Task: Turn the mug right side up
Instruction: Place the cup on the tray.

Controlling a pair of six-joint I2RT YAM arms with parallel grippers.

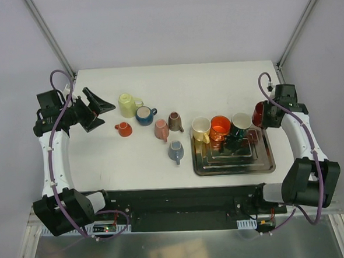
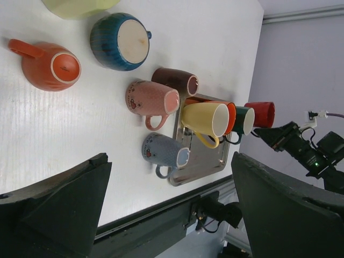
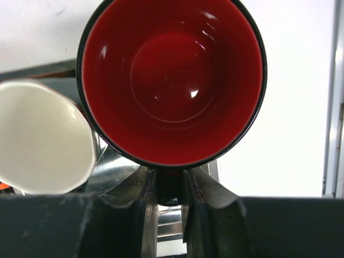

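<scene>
The mug (image 1: 257, 113) is red with a dark rim. My right gripper (image 1: 266, 115) holds it at the tray's far right corner. In the right wrist view the mug (image 3: 172, 80) shows its glossy red inside, mouth toward the camera. There my right gripper (image 3: 169, 183) is shut on the mug's handle, just below the rim. The left wrist view catches the mug (image 2: 260, 114) from afar, beside the tray's mugs. My left gripper (image 1: 104, 114) hangs open and empty over the table's left side; in its own view the left gripper (image 2: 169, 161) holds nothing.
A metal tray (image 1: 233, 171) at front right carries a cream mug (image 1: 200, 127), an orange mug (image 1: 220, 126) and a green mug (image 1: 240, 123). Mid-table stand a pale yellow mug (image 1: 128, 105), blue mug (image 1: 145, 115), small orange cup (image 1: 123, 129), pink mug (image 1: 161, 129), brown mug (image 1: 175, 121) and grey mug (image 1: 176, 151).
</scene>
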